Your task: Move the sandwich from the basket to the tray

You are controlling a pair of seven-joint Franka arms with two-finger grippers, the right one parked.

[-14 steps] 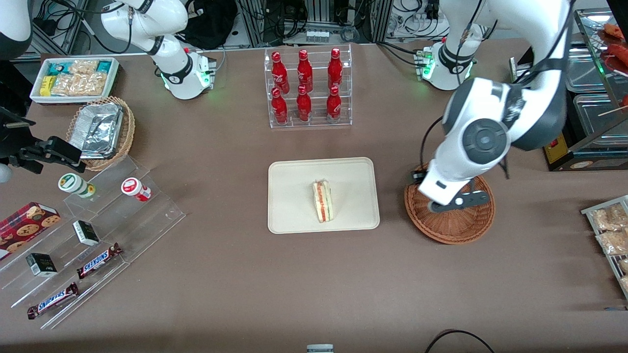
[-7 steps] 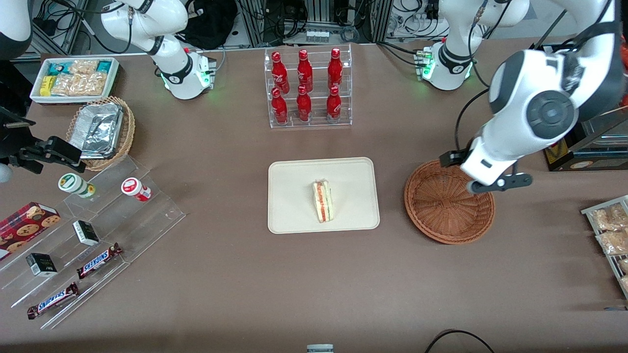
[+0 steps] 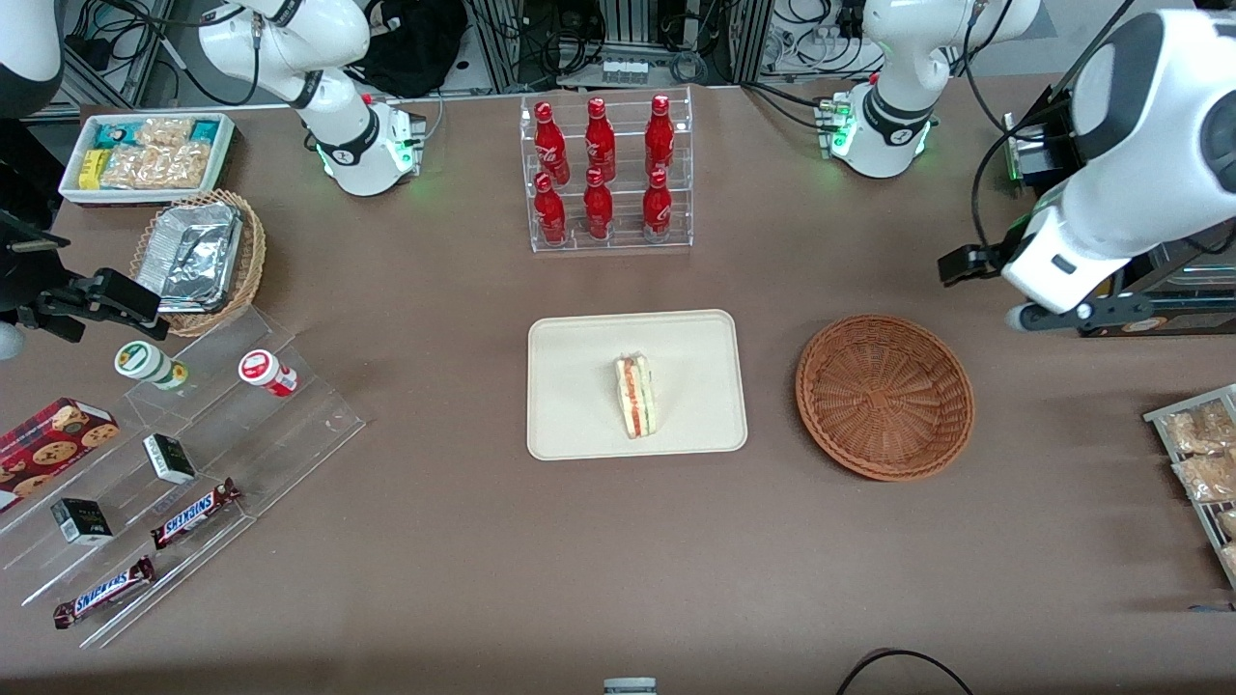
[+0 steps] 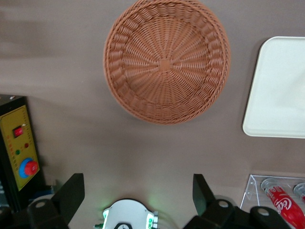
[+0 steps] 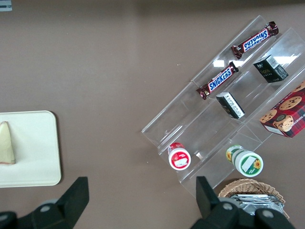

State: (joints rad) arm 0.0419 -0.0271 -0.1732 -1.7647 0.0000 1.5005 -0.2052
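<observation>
The sandwich (image 3: 635, 396), a pale wedge with red and green layers, lies on the cream tray (image 3: 579, 338) at the table's middle; its tip also shows in the right wrist view (image 5: 5, 143). The round reddish-brown basket (image 3: 884, 396) stands beside the tray, toward the working arm's end, with nothing in it (image 4: 167, 59). My gripper (image 3: 1072, 311) hangs high above the table, past the basket's rim and farther from the front camera. It is open (image 4: 137, 183), its dark fingers (image 4: 71, 191) wide apart with nothing between them.
A clear rack of red cola bottles (image 3: 606, 174) stands farther back than the tray. A yellow-and-black control box (image 3: 1101, 290) sits near my gripper. Snack packets (image 3: 1202, 454) lie at the working arm's end. A stepped acrylic shelf (image 3: 193, 444) and a foil-filled tan basket (image 3: 198, 261) occupy the parked arm's end.
My gripper has risen higher from above the basket and swung away toward the working arm's end of the table. The basket now shows fully. The sandwich has stayed on the tray.
</observation>
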